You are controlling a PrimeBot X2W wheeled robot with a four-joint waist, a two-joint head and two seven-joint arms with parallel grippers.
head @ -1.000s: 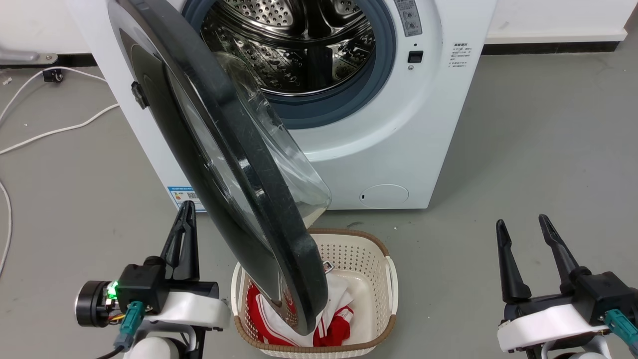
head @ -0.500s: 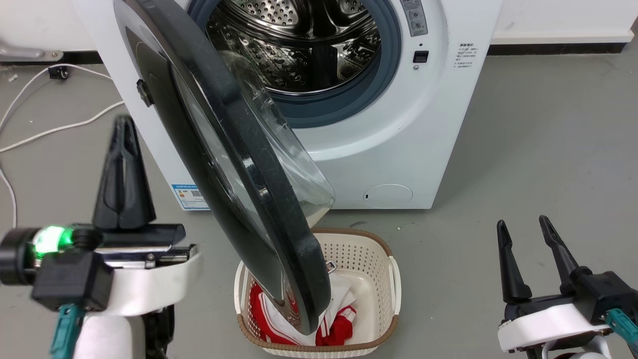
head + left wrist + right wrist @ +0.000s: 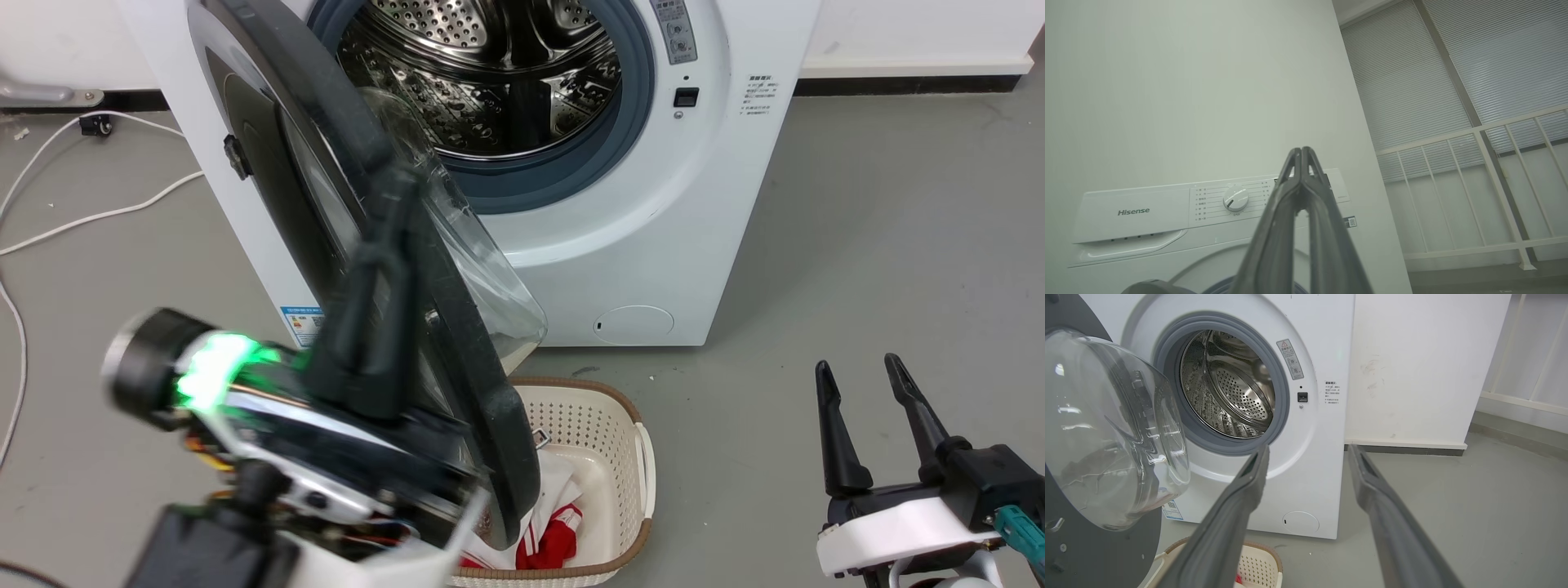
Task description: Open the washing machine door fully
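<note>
I am holding my left gripper [image 3: 1301, 154] up, fingers pressed together. My right gripper [image 3: 855, 365] is resting low, fingers apart.

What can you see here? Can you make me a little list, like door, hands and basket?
washing machine door: partly open, its lower edge over the laundry basket
washing machine: white, steel drum showing
left hand: shut, blurry, up by the door's outer side; touching unclear
right hand: open, low, holding nothing
laundry basket: on the floor before the machine, red and white clothes inside
</note>
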